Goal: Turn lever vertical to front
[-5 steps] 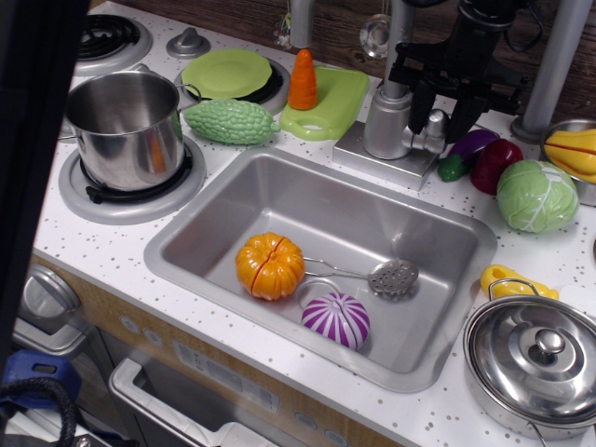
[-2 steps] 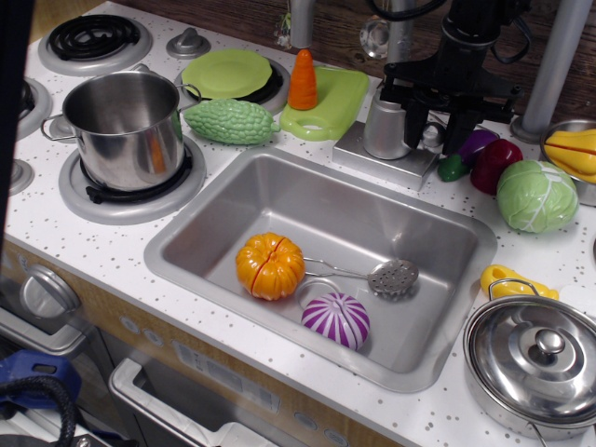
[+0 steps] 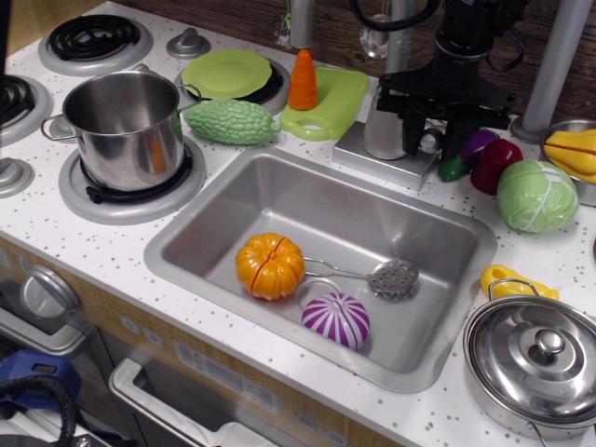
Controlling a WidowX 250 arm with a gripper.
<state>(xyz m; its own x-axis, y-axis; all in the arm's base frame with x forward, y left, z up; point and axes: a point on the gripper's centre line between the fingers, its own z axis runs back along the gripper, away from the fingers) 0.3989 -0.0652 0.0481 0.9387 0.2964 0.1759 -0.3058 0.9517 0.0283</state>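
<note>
Now the claw (image 3: 431,142) has dropped lower and squared up over the lever (image 3: 429,141) — its two black fingers straddle that silver stub, jaws part-open, contact hard to call. Just left stands the faucet base (image 3: 384,123); below, the sink (image 3: 279,182). Lever's bracketed — the turn looks imminent.
</note>
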